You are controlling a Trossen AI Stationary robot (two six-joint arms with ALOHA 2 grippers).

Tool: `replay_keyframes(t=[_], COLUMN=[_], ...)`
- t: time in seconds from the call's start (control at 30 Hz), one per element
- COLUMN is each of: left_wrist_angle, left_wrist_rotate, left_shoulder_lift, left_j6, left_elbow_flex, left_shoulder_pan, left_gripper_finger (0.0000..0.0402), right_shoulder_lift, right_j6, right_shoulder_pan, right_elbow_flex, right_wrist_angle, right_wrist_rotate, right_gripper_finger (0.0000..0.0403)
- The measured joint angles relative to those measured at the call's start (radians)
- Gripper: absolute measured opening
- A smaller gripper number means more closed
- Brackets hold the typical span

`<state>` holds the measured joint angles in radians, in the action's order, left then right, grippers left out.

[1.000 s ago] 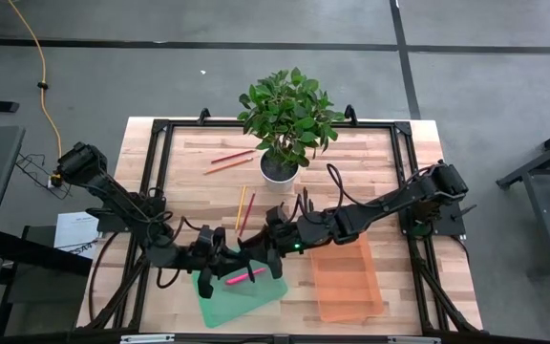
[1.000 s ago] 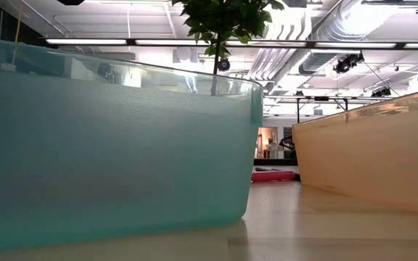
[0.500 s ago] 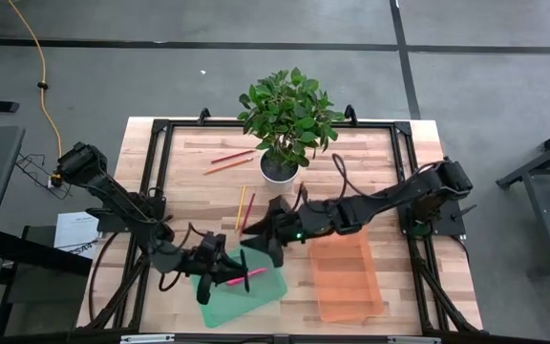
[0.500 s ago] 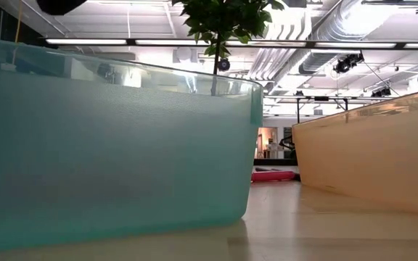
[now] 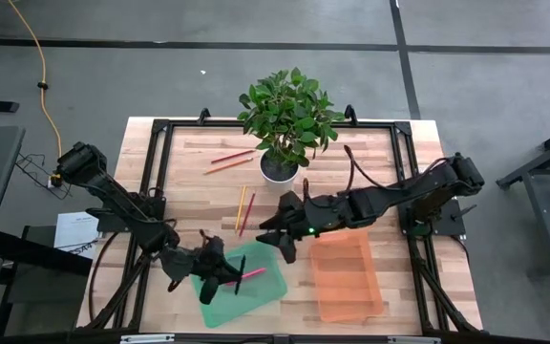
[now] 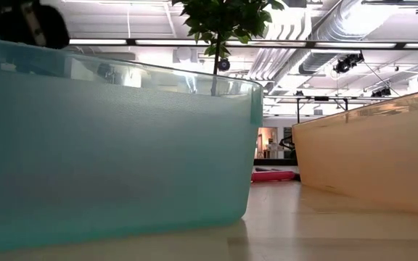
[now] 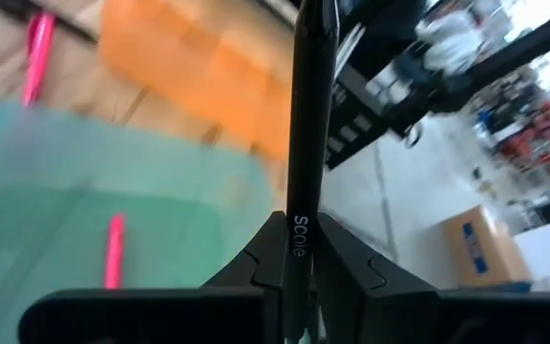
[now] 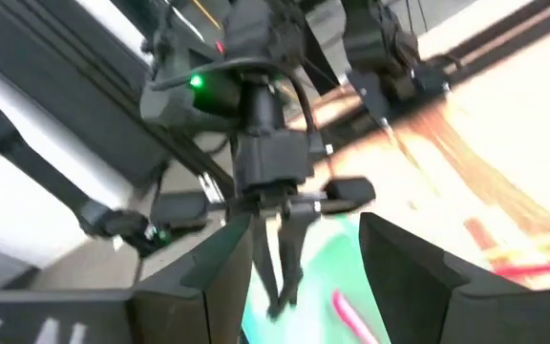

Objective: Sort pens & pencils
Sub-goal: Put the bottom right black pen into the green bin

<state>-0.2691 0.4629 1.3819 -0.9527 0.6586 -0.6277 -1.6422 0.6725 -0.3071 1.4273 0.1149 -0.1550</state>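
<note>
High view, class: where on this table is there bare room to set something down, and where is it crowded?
Bare wood lies right of the potted plant and above the orange bin. Crowded: the centre, where the left gripper holds a black pen over the green bin, the open right gripper beside it, pencils just behind.

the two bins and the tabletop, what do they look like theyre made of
Green bin and orange bin: probably translucent plastic with a frosted finish, since light glows through their walls in the low view. Tabletop: looks like pale wood, strips joined butcher-block style, with visible grain lines and a smooth sheen.
</note>
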Motion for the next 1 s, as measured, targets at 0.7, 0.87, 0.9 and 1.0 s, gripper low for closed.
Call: replay_keyframes(t=[0.7, 0.87, 0.9, 1.0], left_wrist_angle=[0.546, 0.624, 0.625, 0.626], left_wrist_rotate=[-0.237, -0.278, -0.283, -0.315], left_shoulder_lift=[-0.054, -0.054, -0.054, -0.054], left_j6=[0.062, 0.113, 0.117, 0.132], left_elbow_flex=[0.121, 0.154, 0.155, 0.159], left_shoulder_pan=[0.101, 0.112, 0.111, 0.111], left_gripper_finger=[0.0033, 0.0031, 0.0031, 0.0033], right_shoulder_lift=[0.003, 0.003, 0.003, 0.003], right_j6=[0.026, 0.026, 0.026, 0.026], right_shoulder_pan=[-0.021, -0.021, -0.021, -0.021], right_elbow_flex=[0.0, 0.0, 0.0, 0.0], right_wrist_angle=[0.28, 0.301, 0.305, 0.31], right_wrist_rotate=[-0.001, -0.018, -0.021, -0.028], right_gripper_finger=[0.0184, 0.0184, 0.0184, 0.0184])
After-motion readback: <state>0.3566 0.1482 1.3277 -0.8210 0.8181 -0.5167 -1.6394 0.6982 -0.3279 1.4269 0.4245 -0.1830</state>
